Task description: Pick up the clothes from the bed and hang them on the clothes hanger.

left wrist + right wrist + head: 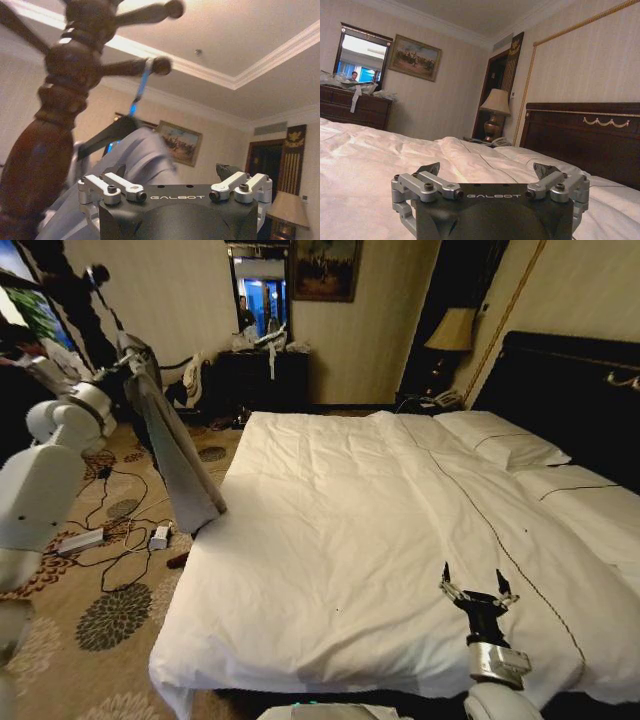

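The light grey clothes [180,455] hang in a long drape beside the bed's [330,520] left edge, on a clothes hanger [107,135] whose thin hook [142,85] lies over a peg of a dark wooden coat stand [60,100]. My left gripper [127,354] is raised at the top of the garment, fingers [120,172] spread open, with the grey cloth [147,155] just beyond them. Over the duvet near the bed's front right, my right gripper [470,590] hovers open and holds nothing.
Cables and a power strip [80,540] lie on the patterned carpet left of the bed. A dark dresser [262,375] with a mirror stands at the far wall. A lamp [452,330] and the dark headboard [570,390] are at the right.
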You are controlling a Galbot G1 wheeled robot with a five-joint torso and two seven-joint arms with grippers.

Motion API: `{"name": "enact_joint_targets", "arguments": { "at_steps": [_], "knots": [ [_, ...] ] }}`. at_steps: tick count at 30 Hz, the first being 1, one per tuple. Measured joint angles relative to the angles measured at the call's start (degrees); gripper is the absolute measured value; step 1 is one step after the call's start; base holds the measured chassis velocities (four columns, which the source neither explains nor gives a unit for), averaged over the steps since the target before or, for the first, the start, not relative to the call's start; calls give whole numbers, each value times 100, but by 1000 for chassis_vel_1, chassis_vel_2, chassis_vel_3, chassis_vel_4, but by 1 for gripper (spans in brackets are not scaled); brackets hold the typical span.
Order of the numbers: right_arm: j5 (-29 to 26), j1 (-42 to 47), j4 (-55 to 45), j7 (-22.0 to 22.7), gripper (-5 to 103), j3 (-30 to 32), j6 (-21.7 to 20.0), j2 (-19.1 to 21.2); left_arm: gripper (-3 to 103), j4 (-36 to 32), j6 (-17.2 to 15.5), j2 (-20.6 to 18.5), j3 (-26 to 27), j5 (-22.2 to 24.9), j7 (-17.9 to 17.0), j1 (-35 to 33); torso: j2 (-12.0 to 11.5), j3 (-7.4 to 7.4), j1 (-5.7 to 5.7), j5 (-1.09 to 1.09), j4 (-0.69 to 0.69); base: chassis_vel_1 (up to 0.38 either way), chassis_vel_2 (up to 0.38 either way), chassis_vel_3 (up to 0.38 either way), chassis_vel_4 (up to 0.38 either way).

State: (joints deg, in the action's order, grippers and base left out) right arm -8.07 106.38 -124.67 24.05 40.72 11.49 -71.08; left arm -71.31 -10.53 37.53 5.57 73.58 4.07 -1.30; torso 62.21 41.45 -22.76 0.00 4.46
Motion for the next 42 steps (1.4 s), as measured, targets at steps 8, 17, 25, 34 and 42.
{"name": "enact_joint_targets", "arguments": {
  "at_steps": [8, 17, 25, 34, 42],
  "knots": [
    [3, 19, 6, 4, 100, 23, 2, -16, 100, -1143, 28, -494, 290, 18, -134, -376, 0, 0, 0, 2, 1, 0, 0, 0, 0],
    [43, -16, 60, -6, 100, -78, 26, -91, 100, -3009, 36, -935, 1164, -107, -666, -1819, 0, -1, 0, 0, 1, 0, 0, 0, 0],
    [102, 39, 68, -70, 100, -122, 129, -182, 100, -3989, 118, -701, 1887, -805, -856, -3720, 0, 0, 0, -1, -2, 0, 0, 0, 0],
    [125, 22, 74, -151, 100, -198, 210, -250, 100, -5140, 263, 249, 3133, -1714, -978, -6640, 0, 0, 0, 2, -3, 0, 0, 0, 0],
    [219, 36, 95, -400, 100, -308, 452, -339, 100, -5974, 985, 1974, 3719, -3839, -680, -9141, 0, -1, 0, 1, 2, 0, 0, 0, 0]
  ]
}}
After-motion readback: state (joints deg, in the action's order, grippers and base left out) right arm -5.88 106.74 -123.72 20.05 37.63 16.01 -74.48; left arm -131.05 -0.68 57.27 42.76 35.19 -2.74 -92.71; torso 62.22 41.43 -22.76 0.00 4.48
